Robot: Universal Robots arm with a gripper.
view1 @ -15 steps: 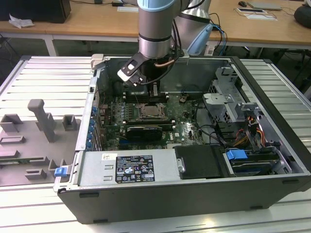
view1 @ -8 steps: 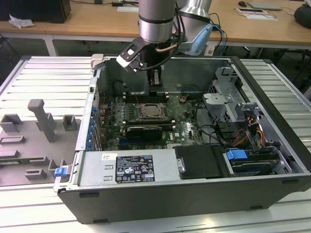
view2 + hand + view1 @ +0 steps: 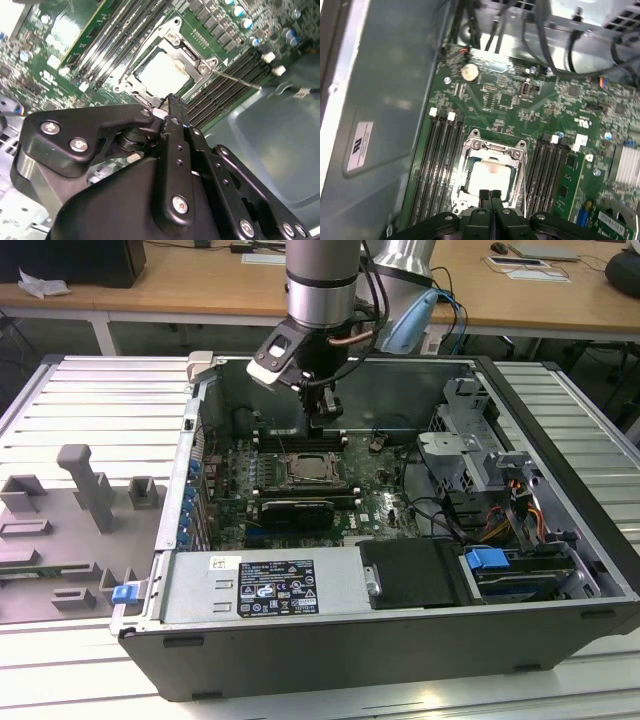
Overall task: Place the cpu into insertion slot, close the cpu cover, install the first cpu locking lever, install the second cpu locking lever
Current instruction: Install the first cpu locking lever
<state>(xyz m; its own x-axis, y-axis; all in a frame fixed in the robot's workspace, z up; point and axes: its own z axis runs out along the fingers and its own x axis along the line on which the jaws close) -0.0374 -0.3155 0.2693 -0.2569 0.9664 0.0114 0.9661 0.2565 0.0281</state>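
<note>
Silvery-grey cpu (image 3: pixel 489 176) sat in the insertion slot (image 3: pixel 495 146), framed by the cpu cover (image 3: pixel 519 172) (lying flat over it); the gripper (image 3: pixel 490 193) hovered at the socket's edge, fingers pressed together, holding nothing.

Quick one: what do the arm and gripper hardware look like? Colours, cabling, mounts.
The arm is a silver-grey cylinder with a dark band and a pale blue joint cap. Black cables and a copper-coloured line loop beside it. A white-and-black camera module sits at the wrist. The gripper is matte black with silver screws and narrow fingers.
</note>
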